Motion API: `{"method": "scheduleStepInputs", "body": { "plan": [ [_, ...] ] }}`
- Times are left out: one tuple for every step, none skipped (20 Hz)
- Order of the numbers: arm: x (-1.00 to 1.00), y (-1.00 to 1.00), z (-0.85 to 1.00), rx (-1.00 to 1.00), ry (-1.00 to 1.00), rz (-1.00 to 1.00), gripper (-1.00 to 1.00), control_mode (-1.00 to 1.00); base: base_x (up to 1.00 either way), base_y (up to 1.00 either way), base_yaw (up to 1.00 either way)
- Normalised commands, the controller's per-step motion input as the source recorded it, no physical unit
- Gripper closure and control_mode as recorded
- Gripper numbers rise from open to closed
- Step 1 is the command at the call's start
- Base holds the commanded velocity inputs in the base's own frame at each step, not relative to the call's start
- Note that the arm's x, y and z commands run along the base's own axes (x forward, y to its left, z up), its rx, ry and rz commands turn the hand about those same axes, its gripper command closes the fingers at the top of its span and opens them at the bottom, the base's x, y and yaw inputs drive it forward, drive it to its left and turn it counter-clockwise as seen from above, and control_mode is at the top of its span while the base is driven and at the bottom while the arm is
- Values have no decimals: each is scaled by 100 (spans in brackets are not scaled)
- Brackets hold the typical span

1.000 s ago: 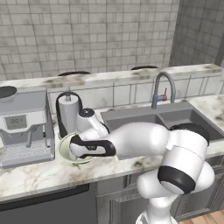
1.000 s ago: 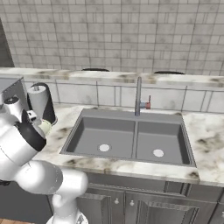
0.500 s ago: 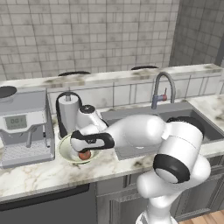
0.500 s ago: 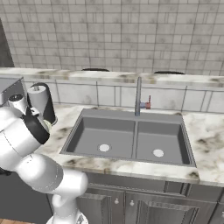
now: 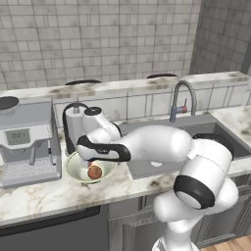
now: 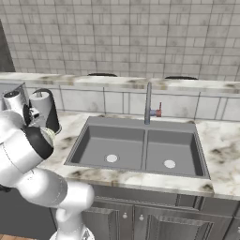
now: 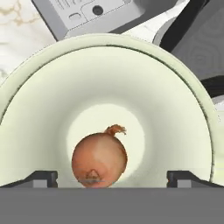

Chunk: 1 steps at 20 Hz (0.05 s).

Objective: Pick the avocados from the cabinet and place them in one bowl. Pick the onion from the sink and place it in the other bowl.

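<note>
Hand view, onion (image 7: 99, 160) resting inside pale cream bowl (image 7: 48, 87), end effector (image 7: 111, 178) spread wide, gripping nothing

One onion (image 7: 99, 160) right below the hand, inside one pale cream bowl (image 7: 175, 109); one coffee machine (image 5: 29, 142) just beyond the bowl, one paper towel roll (image 5: 74, 125) beside it; one sink (image 6: 140, 150) with two basins, one faucet (image 6: 149, 103) well off to the side

A glossy white arm (image 5: 162, 144) of fat rounded links, black bands at the joints, a black wrist collar, small dark fingertips (image 7: 41, 177).
</note>
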Motion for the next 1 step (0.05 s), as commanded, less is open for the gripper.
{"method": "scheduleStepInputs", "body": {
  "plan": [
    [-17, -40, 57, -1, 2, 0, -100, -100, 0, 0, 0]
  ]
}}
